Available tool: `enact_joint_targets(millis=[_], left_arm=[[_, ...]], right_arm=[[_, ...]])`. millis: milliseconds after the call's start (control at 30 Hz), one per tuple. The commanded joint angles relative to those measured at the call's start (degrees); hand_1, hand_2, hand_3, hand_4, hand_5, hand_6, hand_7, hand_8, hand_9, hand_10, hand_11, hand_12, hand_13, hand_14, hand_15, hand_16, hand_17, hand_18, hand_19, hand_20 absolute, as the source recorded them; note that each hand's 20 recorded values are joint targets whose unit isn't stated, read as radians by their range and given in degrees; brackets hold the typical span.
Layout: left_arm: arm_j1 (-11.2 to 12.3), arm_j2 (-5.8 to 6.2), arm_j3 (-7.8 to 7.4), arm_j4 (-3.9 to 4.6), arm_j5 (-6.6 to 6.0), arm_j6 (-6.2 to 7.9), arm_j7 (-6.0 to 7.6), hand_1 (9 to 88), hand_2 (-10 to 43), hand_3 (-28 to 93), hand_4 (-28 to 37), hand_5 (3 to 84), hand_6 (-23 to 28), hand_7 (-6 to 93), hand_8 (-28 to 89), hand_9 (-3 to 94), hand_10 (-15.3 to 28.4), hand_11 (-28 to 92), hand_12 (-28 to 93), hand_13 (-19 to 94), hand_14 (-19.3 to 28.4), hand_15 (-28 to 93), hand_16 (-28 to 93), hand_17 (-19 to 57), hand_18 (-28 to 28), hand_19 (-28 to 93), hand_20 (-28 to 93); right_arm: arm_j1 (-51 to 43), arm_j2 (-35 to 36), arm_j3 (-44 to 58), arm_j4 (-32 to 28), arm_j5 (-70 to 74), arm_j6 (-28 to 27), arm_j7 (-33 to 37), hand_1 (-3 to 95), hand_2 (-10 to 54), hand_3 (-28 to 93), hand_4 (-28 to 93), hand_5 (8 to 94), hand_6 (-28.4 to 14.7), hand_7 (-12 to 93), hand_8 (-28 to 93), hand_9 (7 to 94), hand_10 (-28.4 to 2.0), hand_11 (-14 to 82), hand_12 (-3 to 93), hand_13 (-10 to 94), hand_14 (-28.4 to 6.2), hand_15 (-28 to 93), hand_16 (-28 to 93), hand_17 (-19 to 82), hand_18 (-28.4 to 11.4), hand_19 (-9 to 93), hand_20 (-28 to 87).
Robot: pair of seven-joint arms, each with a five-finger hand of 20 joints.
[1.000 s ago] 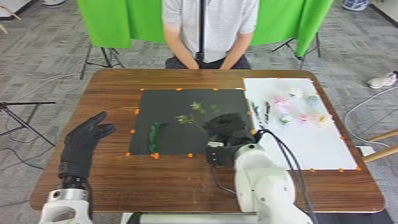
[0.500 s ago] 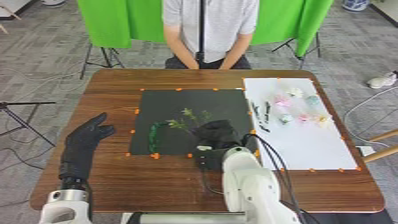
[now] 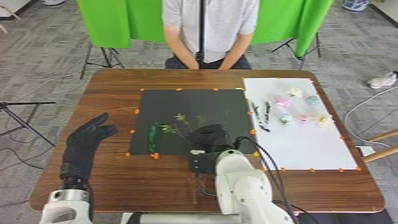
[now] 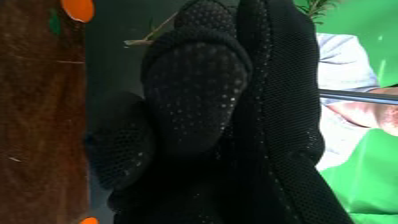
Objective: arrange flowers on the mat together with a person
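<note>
Over the near part of the mat, right of its middle, the right hand pinches a leafy sprig, whose leaves point toward the mat's far side. A green strip lies on the mat's left part, and beyond the mat's left edge is the left hand, fingers relaxed and thumb apart. Right of the mat, a white sheet bears pale flowers and, closer to the mat, some dark pieces.

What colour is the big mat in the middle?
Dark grey, nearly black; the head view shows the mat best.
</note>
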Motion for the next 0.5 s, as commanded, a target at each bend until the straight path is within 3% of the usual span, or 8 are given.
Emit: enact_joint_targets(millis=[33,500], left_arm=[[0.33,0.10,0.53,-0.03,0.26,0.32,-0.80,25.6,-5.1,67,-17.5,47.9,2.5,13.3,-6,50.7,14.7,24,17,37,18.0,32,3,3.4,14.5,15,19],[0.59,0.18,0.50,-0.32,0.37,0.25,-1.08,25.6,-5.0,67,-17.6,47.9,2.4,13.3,-6,50.6,14.7,24,17,37,18.0,32,3,3.4,14.5,15,19]], right_arm=[[-0.53,-0.22,-1.31,1.68,-0.31,1.02,-0.02,91.6,-9.5,-28,42,83.8,-3.4,28,11,93.7,-10.1,26.7,23.1,94,-0.7,54,12,74,-6.0,84,28],[0.45,-0.60,-1.68,4.03,-0.56,2.14,0.40,89.8,-9.5,-28,42,82.5,-3.6,28,12,93.7,-10.2,26.1,23.4,94,-0.7,53,12,74,-5.9,83,29]])
